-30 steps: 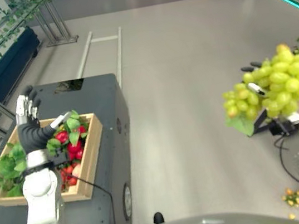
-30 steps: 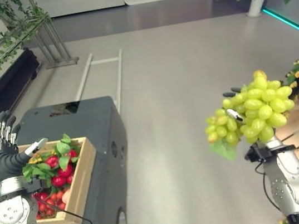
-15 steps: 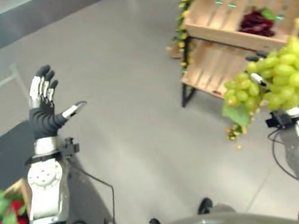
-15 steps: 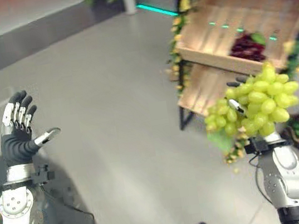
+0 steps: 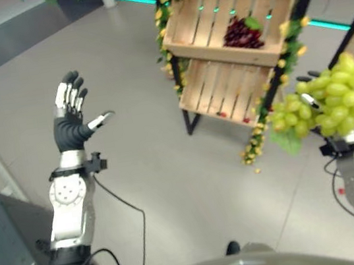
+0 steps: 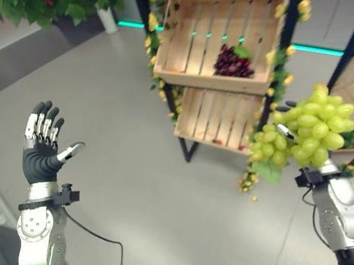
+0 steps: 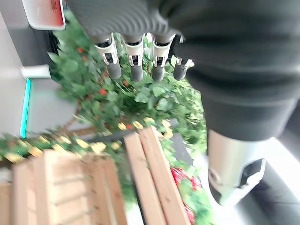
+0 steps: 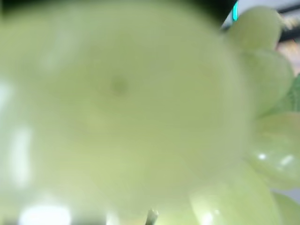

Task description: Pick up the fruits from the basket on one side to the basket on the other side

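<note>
A big bunch of green grapes (image 5: 329,100) with a leaf hangs in the air at the right, held up by my right hand (image 6: 284,134), whose thumb lies across the front of the bunch while dark fingertips show behind it. Very close in the right wrist view, the grapes (image 8: 117,108) sit against the palm. Behind and left of the bunch stands a wooden crate shelf (image 5: 198,29); its upper crate holds dark purple grapes (image 5: 242,31). My left hand (image 5: 69,122) is raised at the left, open, fingers (image 7: 133,65) straight and holding nothing.
A lower slatted crate (image 5: 220,86) sits under the upper one, on a black frame trimmed with yellow flowers (image 5: 254,151). A dark table corner (image 5: 1,229) shows at the lower left. Grey floor lies between the arms and the shelf. Green plants (image 6: 71,2) stand at the back.
The camera has swung further right: the shelf crates have come nearer the middle and the strawberry basket has left the picture. Both hands keep their poses; the grapes stay held.
</note>
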Robot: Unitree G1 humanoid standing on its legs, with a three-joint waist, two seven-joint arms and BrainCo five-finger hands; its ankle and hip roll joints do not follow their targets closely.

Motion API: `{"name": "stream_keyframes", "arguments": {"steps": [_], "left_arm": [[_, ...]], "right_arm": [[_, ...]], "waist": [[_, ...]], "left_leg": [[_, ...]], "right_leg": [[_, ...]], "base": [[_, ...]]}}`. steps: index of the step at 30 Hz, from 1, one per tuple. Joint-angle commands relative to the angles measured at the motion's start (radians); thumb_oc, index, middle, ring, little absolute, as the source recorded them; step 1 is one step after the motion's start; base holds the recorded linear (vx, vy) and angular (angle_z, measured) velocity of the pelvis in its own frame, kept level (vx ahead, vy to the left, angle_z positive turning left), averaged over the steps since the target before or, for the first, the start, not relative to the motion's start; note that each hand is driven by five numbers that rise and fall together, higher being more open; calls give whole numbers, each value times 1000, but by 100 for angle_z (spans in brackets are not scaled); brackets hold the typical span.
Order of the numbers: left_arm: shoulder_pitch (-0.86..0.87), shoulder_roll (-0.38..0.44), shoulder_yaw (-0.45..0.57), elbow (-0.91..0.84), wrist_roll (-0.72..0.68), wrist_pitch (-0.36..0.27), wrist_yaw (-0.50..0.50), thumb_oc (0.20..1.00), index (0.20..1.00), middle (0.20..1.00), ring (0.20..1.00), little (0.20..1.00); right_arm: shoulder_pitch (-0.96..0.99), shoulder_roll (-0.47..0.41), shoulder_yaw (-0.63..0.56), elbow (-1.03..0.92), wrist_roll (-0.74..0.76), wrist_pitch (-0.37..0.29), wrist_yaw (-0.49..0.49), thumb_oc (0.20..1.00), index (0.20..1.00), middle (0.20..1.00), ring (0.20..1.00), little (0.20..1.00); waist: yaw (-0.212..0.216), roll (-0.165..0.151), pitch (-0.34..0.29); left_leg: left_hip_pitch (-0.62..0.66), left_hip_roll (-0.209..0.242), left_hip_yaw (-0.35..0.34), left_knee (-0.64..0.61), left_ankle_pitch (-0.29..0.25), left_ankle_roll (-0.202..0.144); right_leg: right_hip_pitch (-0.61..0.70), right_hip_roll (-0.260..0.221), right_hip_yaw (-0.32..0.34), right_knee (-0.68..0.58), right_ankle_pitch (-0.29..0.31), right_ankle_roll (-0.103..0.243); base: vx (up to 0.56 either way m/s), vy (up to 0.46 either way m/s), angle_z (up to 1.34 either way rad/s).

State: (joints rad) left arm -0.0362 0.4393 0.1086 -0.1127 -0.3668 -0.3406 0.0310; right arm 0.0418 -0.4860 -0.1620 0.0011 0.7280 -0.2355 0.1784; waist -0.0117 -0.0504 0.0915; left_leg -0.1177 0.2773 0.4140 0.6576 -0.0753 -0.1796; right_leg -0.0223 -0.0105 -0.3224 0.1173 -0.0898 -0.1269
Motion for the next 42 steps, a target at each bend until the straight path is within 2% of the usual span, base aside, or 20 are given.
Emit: {"name": "stream_keyframes", "arguments": {"steps": [1, 2, 3, 4, 6, 9, 15, 16, 17, 18, 20, 21, 23, 25, 27, 32, 35, 37, 40, 42], "left_arm": [[19, 14, 45, -65, 2, -44, 22, 1000, 1000, 1000, 1000, 1000], [19, 14, 46, -66, 2, -44, 22, 1000, 1000, 1000, 1000, 1000], [30, 20, 52, -69, 10, -45, 30, 1000, 1000, 1000, 1000, 1000], [33, 25, 55, -67, 15, -48, 39, 1000, 1000, 1000, 1000, 1000], [59, 27, 76, -58, 26, -54, 59, 1000, 1000, 1000, 1000, 1000], [70, 25, 88, -52, 25, -57, 57, 1000, 1000, 1000, 1000, 1000], [76, 45, 88, -67, 46, -58, 56, 1000, 1000, 1000, 1000, 1000], [73, 49, 83, -69, 54, -56, 55, 1000, 1000, 1000, 1000, 1000], [72, 50, 83, -68, 54, -56, 55, 1000, 1000, 1000, 1000, 1000], [71, 56, 78, -68, 60, -60, 63, 1000, 1000, 1000, 1000, 1000], [75, 60, 84, -73, 62, -60, 67, 1000, 1000, 1000, 1000, 1000], [84, 56, 95, -83, 70, -55, 69, 1000, 1000, 1000, 1000, 1000], [91, 51, 102, -85, 70, -56, 67, 1000, 1000, 1000, 1000, 1000], [90, 43, 106, -79, 67, -54, 69, 1000, 1000, 1000, 1000, 1000], [82, 41, 102, -74, 68, -53, 74, 1000, 1000, 1000, 1000, 1000], [62, 7, 83, -44, 71, -49, 81, 1000, 1000, 1000, 1000, 1000], [59, -5, 78, -32, 55, -44, 78, 1000, 1000, 1000, 1000, 1000], [47, -9, 62, -22, 56, -45, 83, 1000, 1000, 1000, 1000, 1000], [50, -20, 55, -22, 38, -43, 79, 1000, 1000, 1000, 1000, 1000], [59, -23, 54, -32, 36, -44, 77, 1000, 1000, 1000, 1000, 1000]], "right_arm": [[-52, -43, -32, -88, -10, -58, -8, 200, 200, 200, 200, 200], [-53, -42, -32, -88, -10, -58, -8, 200, 200, 200, 200, 200], [-56, -38, -26, -83, -9, -66, -10, 200, 200, 200, 200, 200], [-68, -44, -10, -73, -24, -74, -18, 200, 200, 200, 200, 200], [-101, -51, 35, -40, -50, -73, -35, 200, 200, 200, 200, 200], [-98, -49, 34, -56, -74, -62, -30, 200, 200, 200, 200, 200], [-87, -30, 44, -53, -145, -44, -32, 200, 200, 200, 200, 200], [-97, -16, 49, -50, -160, -47, -36, 200, 200, 200, 200, 200], [-98, -16, 49, -50, -161, -47, -36, 200, 200, 200, 200, 200], [-113, 4, 59, -41, -179, -54, -50, 200, 200, 200, 200, 200], [-119, 14, 66, -38, -183, -57, -52, 200, 200, 200, 200, 200], [-112, 25, 71, -40, -197, -54, -53, 200, 200, 200, 200, 200], [-103, 32, 69, -40, -192, -51, -49, 200, 200, 200, 200, 200], [-87, 30, 60, -41, -197, -54, -53, 200, 200, 200, 200, 200], [-90, 32, 61, -41, -199, -60, -62, 200, 200, 200, 200, 200], [-76, 40, 48, -36, -188, -65, -76, 200, 200, 200, 200, 200], [-58, 30, 40, -41, -175, -65, -74, 200, 200, 200, 200, 200], [-43, 23, 35, -46, -158, -67, -70, 200, 200, 200, 200, 200], [-19, 21, 22, -48, -159, -70, -73, 200, 200, 200, 200, 200], [-9, 27, 15, -42, -148, -70, -74, 200, 200, 200, 200, 200]], "waist": [[15, -35, 43], [16, -37, 40], [19, -29, 35], [30, -26, 32], [65, -17, 28], [47, -5, 16], [34, 3, -13], [33, 8, -8], [35, 7, -8], [32, 16, 10], [34, 21, 19], [37, 23, 15], [38, 25, 7], [28, 15, 5], [26, 14, 10], [27, 0, 1], [19, -9, 0], [11, -20, 9], [16, -40, 32], [23, -50, 43]], "left_leg": [[-98, -132, -131, -166, 65, 69], [-98, -135, -128, -175, 73, 71], [-90, -114, -155, -288, 69, 81], [-83, -134, -205, -397, 101, 87], [-58, -195, -408, -529, 130, 69], [-22, -193, -381, -565, 114, 80], [62, -254, -303, -600, 53, 135], [86, -268, -284, -610, 31, 158], [85, -269, -281, -611, 32, 160], [109, -274, -265, -626, 32, 174], [117, -272, -259, -637, 36, 179], [138, -278, -240, -661, 28, 182], [148, -277, -232, -679, 30, 178], [160, -288, -237, -705, 32, 172], [168, -286, -240, -708, 29, 169], [195, -261, -271, -690, 6, 137], [177, -227, -287, -579, -35, 113], [129, -203, -288, -425, -12, 86], [34, -170, -291, -189, 80, 49], [-8, -168, -277, -125, 92, 45]], "right_leg": [[109, -39, 51, -111, 4, 178], [105, -42, 52, -111, 8, 178], [104, -38, 62, -105, -3, 189], [102, -40, 79, -100, -3, 196], [118, -27, 163, -85, -18, 200], [117, -31, 185, -67, -32, 206], [84, -106, 224, 24, -36, 260], [29, -132, 226, 125, 2, 291], [23, -134, 230, 133, -1, 292], [-28, -150, 224, 211, 50, 313], [-61, -149, 221, 245, 52, 310], [-82, -147, 182, 201, 37, 299], [-88, -135, 167, 149, 36, 293], [-124, -88, 195, -18, 76, 282], [-133, -82, 193, -63, 105, 284], [-88, -79, 176, -56, 97, 268], [-59, -80, 139, -28, 60, 247], [-18, -68, 124, -28, 37, 223], [45, -53, 110, -45, 12, 184], [75, -50, 100, -60, 3, 171]], "base": [[126, 38, -67], [179, 98, -104], [152, 120, -95], [261, 162, -94], [254, 146, -87], [175, 179, -138], [187, 288, -55], [82, 175, -29], [122, 308, -39], [32, 142, -24], [47, 160, -19], [65, 130, -21], [96, 44, -34], [201, -71, -38], [190, -143, 2], [177, -190, 38], [213, -278, 49], [164, -286, 52], [151, -290, 37], [116, -193, 34]]}}
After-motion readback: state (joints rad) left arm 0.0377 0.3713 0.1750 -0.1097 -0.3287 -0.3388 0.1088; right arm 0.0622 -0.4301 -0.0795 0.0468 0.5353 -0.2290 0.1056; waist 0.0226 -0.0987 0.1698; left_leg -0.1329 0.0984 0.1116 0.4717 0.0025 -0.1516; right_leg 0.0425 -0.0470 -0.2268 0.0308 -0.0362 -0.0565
